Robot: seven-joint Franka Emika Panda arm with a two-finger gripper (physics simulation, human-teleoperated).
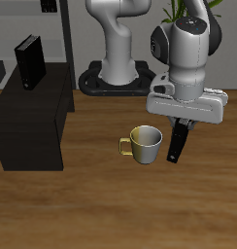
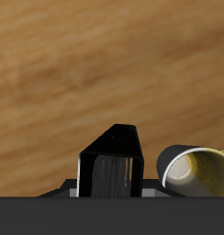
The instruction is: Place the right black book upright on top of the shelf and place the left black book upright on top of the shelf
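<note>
The gripper (image 1: pixel 181 124) is gripping the left black book (image 1: pixel 178 142), which is hanging upright beneath it beside the mug (image 1: pixel 145 145). The right black book (image 1: pixel 31 60) is standing on the shelf (image 1: pixel 33 122), far off.

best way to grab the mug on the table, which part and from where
Take the mug by its rim wall, from straight above. It stands upright with its mouth open, and the handle juts sideways, away from the black book beside it held in the gripper.
</note>
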